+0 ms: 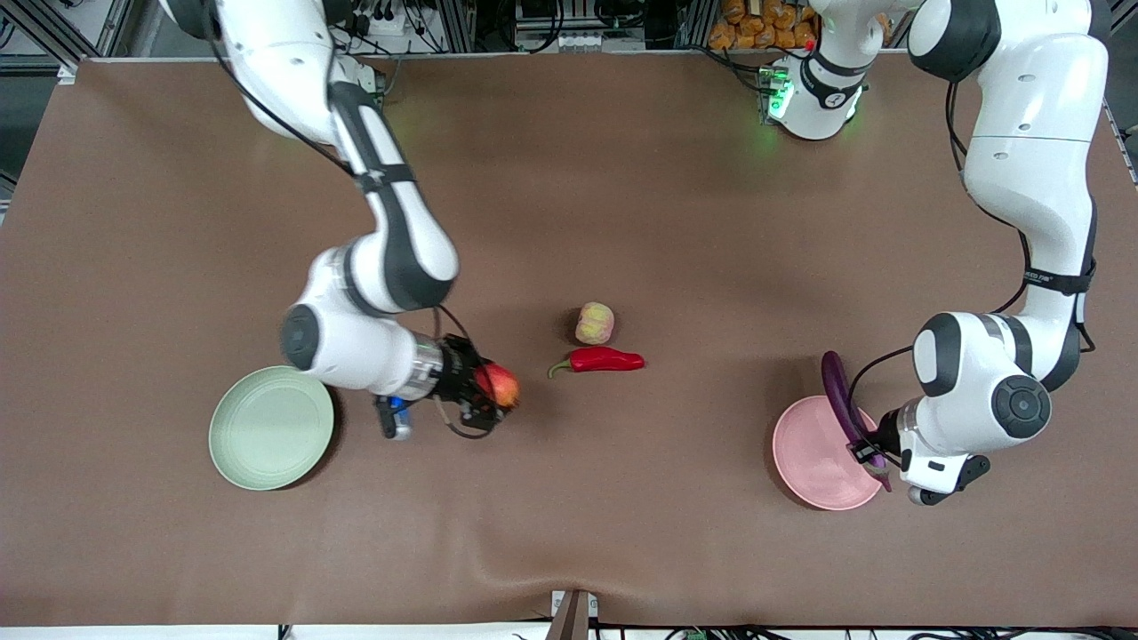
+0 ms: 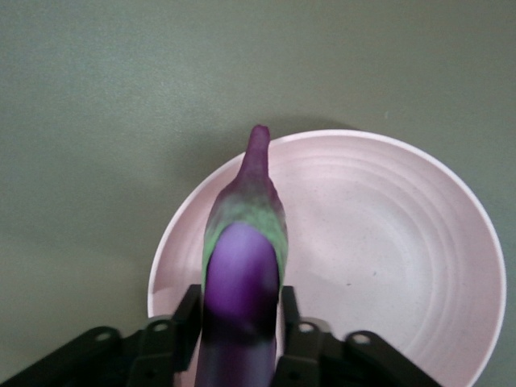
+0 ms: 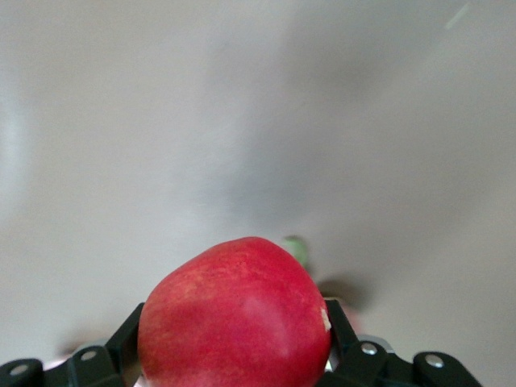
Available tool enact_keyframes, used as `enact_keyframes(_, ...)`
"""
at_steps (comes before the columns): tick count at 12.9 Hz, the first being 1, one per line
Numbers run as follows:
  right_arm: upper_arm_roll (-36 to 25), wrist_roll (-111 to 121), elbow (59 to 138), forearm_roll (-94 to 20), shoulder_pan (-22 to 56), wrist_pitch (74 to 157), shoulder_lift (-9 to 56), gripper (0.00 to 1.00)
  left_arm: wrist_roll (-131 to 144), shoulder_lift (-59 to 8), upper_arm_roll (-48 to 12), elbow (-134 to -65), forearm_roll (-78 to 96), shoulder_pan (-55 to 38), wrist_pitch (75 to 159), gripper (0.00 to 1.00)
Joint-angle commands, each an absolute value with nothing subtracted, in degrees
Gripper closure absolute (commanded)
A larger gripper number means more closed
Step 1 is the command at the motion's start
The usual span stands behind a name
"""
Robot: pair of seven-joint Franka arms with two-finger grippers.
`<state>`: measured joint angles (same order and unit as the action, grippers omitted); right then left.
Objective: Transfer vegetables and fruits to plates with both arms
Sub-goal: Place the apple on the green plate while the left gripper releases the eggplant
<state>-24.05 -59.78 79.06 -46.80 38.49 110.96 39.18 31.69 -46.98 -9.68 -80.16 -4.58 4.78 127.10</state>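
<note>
We saw the right gripper [image 1: 492,391] clamped on the apple [image 1: 500,384], held over bare table between the green plate [image 1: 270,428] and the chili [image 1: 603,360]. The left gripper [image 1: 869,451] pinched the eggplant [image 1: 840,396] over the pink plate [image 1: 813,453]. The yellow fruit [image 1: 595,323] lay just beside the chili, farther from the front camera.

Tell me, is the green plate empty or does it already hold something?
Empty. The green plate shows only its bare surface; the apple is in the right claw, over the table beside the plate.
</note>
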Motion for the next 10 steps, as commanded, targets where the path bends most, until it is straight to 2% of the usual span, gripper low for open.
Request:
enact_keyframes(1, -32.4, -45.0, 84.7, -45.1, 39.4, 102.2, 35.6, 1.0, 33.8, -47.1, -10.4, -78.8, -5.1, 4.0, 127.2, 0.0)
enact_keyframes(4, -35.9, -28.4, 90.9, -34.4, 39.5, 104.0, 34.7, 1.0, 36.5, -45.6, -10.3, -78.8, -2.9, 1.8, 126.7, 0.0)
enact_keyframes(7, -39.5, -13.0, 97.4, -34.1, 38.6, 110.8, 35.5, 1.0, 51.0, -43.5, -11.2, -78.9, -2.6, -3.9, 122.3, 0.0)
enact_keyframes(10, -39.6, -0.2, 97.5, -33.8, 32.3, 113.5, 37.6, 1.0, 78.4, -43.9, -11.8, -79.1, -2.8, -13.6, 122.0, 0.0)
